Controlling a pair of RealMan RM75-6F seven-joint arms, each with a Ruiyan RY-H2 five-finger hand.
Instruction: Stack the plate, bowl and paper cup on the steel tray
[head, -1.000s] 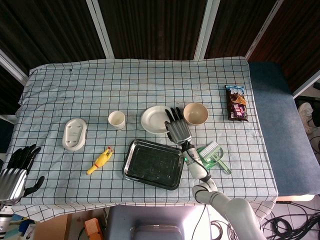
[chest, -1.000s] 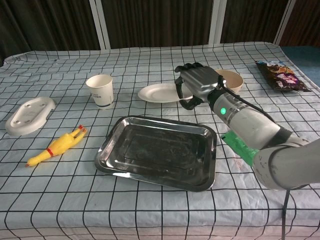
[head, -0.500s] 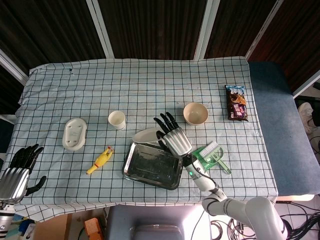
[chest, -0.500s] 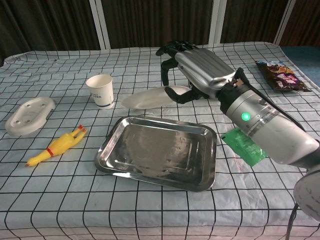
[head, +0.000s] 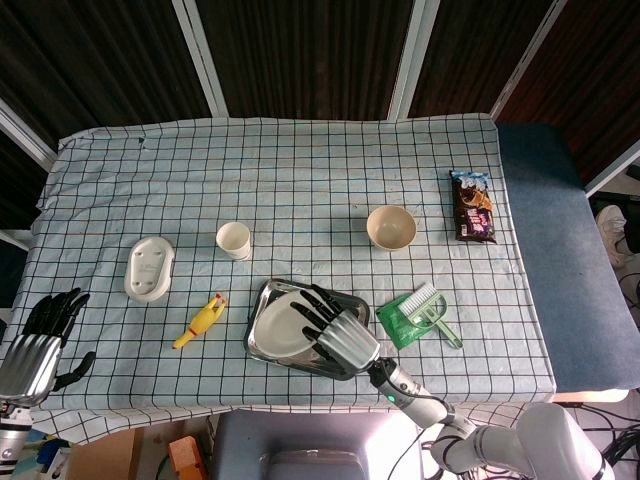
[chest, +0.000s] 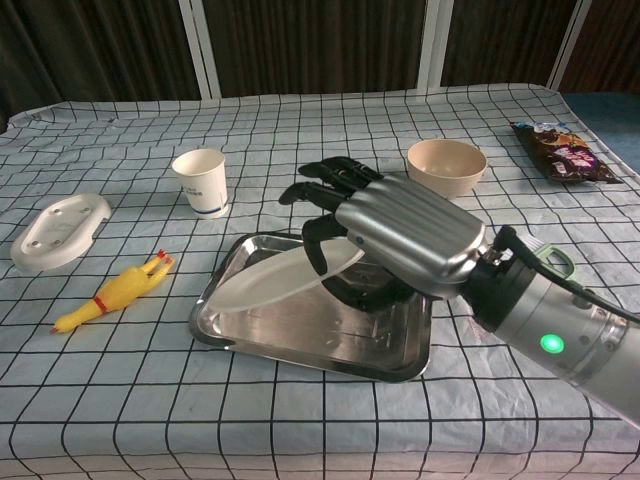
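Note:
My right hand (chest: 395, 235) (head: 338, 328) grips the white plate (chest: 275, 282) (head: 279, 322) by its right rim and holds it tilted, just above the steel tray (chest: 250, 335) (head: 263, 294). The beige bowl (chest: 446, 165) (head: 391, 227) sits on the cloth behind and to the right of the tray. The paper cup (chest: 200, 180) (head: 234, 240) stands upright behind the tray's left end. My left hand (head: 38, 340) hangs off the table's near left corner, fingers apart, holding nothing.
A yellow rubber chicken (chest: 112, 291) (head: 200, 321) and a white oval dish (chest: 59, 229) (head: 149, 267) lie left of the tray. A green dustpan brush (head: 420, 313) lies right of it. A snack packet (chest: 560, 150) (head: 472, 205) is at the far right.
My right hand lifted the plate off the cloth and carried it toward me, over the steel tray. The left hand barely moved.

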